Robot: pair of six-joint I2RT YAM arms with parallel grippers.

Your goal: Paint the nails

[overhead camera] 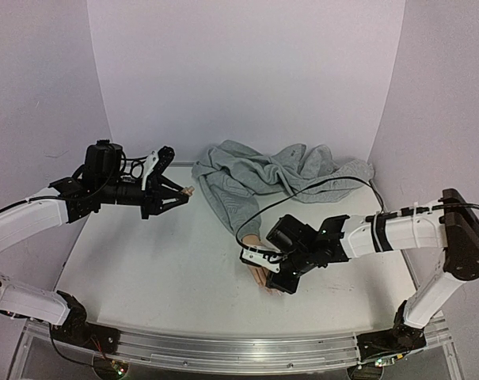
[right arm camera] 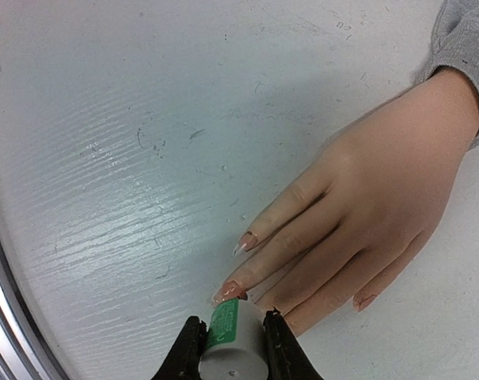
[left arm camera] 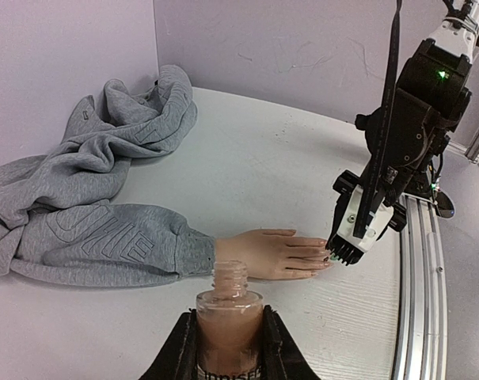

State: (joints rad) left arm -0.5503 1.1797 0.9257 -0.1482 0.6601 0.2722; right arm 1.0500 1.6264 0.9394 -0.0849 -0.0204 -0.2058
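Jaws clamp on both sides: left gripper point(left arm camera: 229, 350) holds the bottle point(left arm camera: 229, 313), right gripper point(right arm camera: 233, 354) the brush cap point(right arm camera: 227, 332) at the nails point(right arm camera: 245, 241), lower centre of its view; I judge painting in hand, needing a light, steady stroke.

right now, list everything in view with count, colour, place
flesh-coloured mannequin hand: one, palm down, near right
glossy nails: three visible, pale pink, on its fingertips
crumpled grey sweatshirt: one, far centre, sleeve on wrist
small glass polish bottle: one, beige-pink, uncapped, held at left
pale cylindrical cap, green label: one, held beside the nails
white table: one, underneath
left gripper: black, shut on bottle
right gripper: black, shut on cap
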